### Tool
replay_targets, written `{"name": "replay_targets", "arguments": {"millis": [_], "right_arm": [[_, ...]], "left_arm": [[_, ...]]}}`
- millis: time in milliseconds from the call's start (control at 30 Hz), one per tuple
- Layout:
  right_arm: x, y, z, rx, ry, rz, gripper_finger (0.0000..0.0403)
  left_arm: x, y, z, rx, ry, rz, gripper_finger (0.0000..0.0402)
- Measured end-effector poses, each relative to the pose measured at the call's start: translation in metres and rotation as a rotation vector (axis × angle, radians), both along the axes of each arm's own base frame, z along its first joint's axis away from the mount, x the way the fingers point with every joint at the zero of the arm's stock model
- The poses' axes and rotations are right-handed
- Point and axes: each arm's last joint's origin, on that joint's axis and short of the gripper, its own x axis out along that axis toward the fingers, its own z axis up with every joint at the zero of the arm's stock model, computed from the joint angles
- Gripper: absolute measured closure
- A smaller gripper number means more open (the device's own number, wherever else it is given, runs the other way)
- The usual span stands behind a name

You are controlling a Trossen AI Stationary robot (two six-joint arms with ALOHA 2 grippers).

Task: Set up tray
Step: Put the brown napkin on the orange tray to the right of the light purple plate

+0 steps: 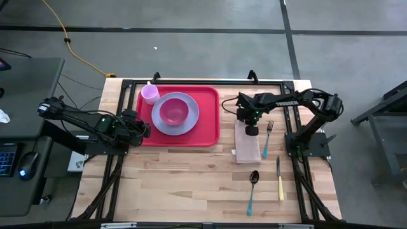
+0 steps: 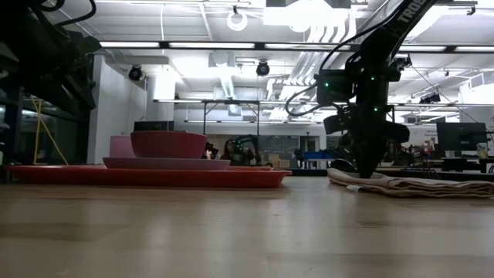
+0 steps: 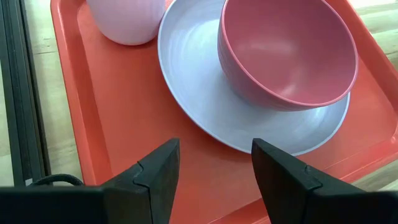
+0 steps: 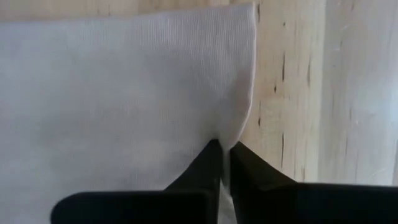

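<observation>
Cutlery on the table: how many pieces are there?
3: a fork beside the white napkin, a spoon nearer the front edge, and a knife right of it. None seems hidden.

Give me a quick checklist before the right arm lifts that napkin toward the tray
1. Right gripper shut on the napkin edge: ok.
2. Napkin clear of the fork: ok, apart.
3. Bare space on the tray right of the plate: ok.
4. Bowl seated on plate, cup on tray: ok.
5. Left gripper open over the tray's left edge, out of the way: ok.
</observation>
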Motion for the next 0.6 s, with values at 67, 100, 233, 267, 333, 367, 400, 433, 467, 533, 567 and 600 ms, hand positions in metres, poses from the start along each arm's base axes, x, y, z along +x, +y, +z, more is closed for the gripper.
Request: {"name": "replay_targets", "arguments": {"millis": [67, 100, 233, 267, 333, 367, 400, 433, 467, 533, 567, 600], "right_arm": [[0.0, 0.0, 0.0, 0.001, 0.001, -0.008, 0.04], [0.0, 0.0, 0.0, -0.001, 0.002, -0.018, 0.04], [0.004, -0.003, 0.006, -0.021, 0.014, -0.036, 0.0402], [0.006, -0.004, 0.01, -0.03, 0.013, -0.037, 0.0402], [0.011, -0.007, 0.017, -0.049, 0.023, -0.027, 0.0402], [0.014, -0.008, 0.021, -0.057, 0.023, -0.017, 0.0402], [0.019, -0.011, 0.025, -0.076, 0.011, -0.009, 0.0403], [0.024, -0.013, 0.031, -0.098, -0.006, 0.001, 0.0403], [0.028, -0.014, 0.038, -0.129, -0.02, 0.01, 0.0403], [0.034, -0.014, 0.047, -0.157, -0.031, 0.036, 0.0403], [0.037, -0.014, 0.05, -0.169, -0.038, 0.051, 0.0403], [0.04, -0.014, 0.053, -0.176, -0.049, 0.062, 0.0403]], "left_arm": [[0.0, 0.0, 0.0, 0.0, 0.0, 0.0, 0.0174], [0.0, 0.0, 0.0, 0.0, 0.0, 0.0, 0.0174], [0.0, 0.0, 0.0, 0.0, 0.0, 0.0, 0.0174], [0.0, 0.0, 0.0, 0.0, 0.0, 0.0, 0.0174], [0.0, 0.0, 0.0, 0.0, 0.0, 0.0, 0.0174], [0.0, 0.0, 0.0, 0.0, 0.0, 0.0, 0.0174], [0.0, 0.0, 0.0, 0.0, 0.0, 0.0, 0.0174], [0.0, 0.0, 0.0, 0.0, 0.001, -0.001, 0.0174], [0.0, 0.0, 0.0, 0.0, 0.001, -0.001, 0.0174], [0.0, 0.0, 0.0, 0.001, 0.003, -0.004, 0.0174], [0.0, 0.0, 0.0, 0.002, 0.004, -0.005, 0.0174], [0.0, 0.0, 0.0, 0.003, 0.005, -0.006, 0.0174]]}}
